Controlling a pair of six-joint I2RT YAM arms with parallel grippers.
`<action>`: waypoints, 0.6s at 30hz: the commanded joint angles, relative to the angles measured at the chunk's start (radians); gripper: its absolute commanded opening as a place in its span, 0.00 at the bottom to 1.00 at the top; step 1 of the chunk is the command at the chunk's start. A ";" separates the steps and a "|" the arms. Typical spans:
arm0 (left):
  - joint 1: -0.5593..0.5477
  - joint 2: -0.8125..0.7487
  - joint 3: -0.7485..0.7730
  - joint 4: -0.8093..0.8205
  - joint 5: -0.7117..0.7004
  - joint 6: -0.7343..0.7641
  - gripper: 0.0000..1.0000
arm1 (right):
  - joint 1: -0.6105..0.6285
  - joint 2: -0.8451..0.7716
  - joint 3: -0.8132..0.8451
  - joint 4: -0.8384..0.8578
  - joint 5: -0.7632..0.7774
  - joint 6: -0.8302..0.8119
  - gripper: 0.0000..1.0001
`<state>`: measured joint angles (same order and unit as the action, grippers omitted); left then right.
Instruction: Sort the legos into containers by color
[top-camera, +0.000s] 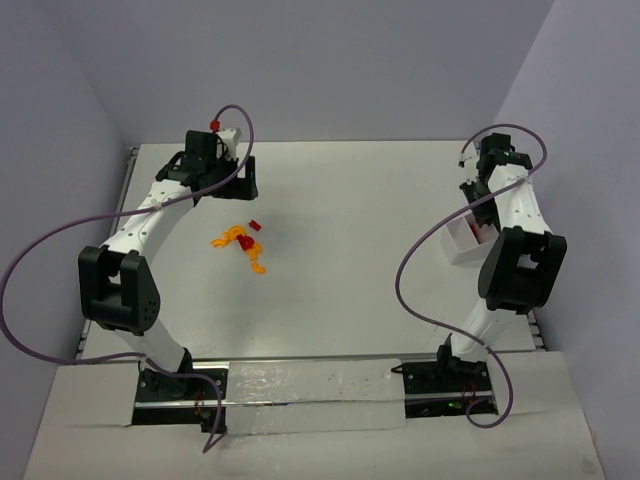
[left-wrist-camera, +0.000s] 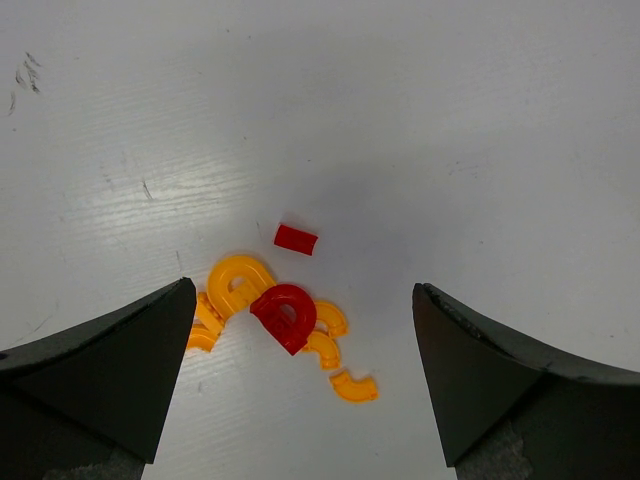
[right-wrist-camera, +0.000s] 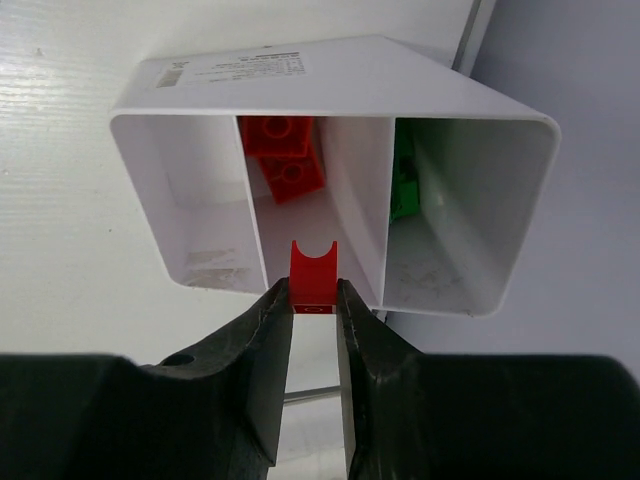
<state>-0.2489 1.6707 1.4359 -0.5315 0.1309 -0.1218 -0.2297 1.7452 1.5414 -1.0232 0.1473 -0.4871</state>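
My right gripper (right-wrist-camera: 314, 298) is shut on a small red lego (right-wrist-camera: 313, 276) and holds it over the middle compartment of the white container (right-wrist-camera: 330, 75). That compartment holds red bricks (right-wrist-camera: 283, 152); the right one holds a green brick (right-wrist-camera: 403, 180); the left one looks empty. In the top view the container (top-camera: 459, 245) sits at the right edge, partly hidden by the right arm. My left gripper (left-wrist-camera: 300, 375) is open above a pile of orange-yellow curved legos (left-wrist-camera: 238, 283), a red arch piece (left-wrist-camera: 287, 315) and a small red brick (left-wrist-camera: 296, 239). The pile shows in the top view (top-camera: 243, 243).
The table's right edge and a metal rail (right-wrist-camera: 468, 40) run just beside the container. A purple cable with a red cap (top-camera: 214, 123) loops over the left arm. Another purple cable (top-camera: 420, 250) hangs from the right arm.
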 joint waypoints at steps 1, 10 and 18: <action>-0.004 0.011 0.047 -0.006 -0.010 0.014 0.99 | -0.011 0.020 0.048 0.018 0.047 0.015 0.33; -0.012 0.017 0.024 0.000 -0.024 0.002 0.99 | -0.014 0.015 0.059 0.007 0.041 0.017 0.50; -0.100 -0.001 -0.061 0.036 -0.044 0.002 0.90 | 0.053 -0.055 0.161 -0.080 -0.126 0.077 0.63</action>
<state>-0.2971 1.6863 1.3950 -0.5200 0.1087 -0.1197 -0.2243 1.7652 1.6277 -1.0613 0.1123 -0.4513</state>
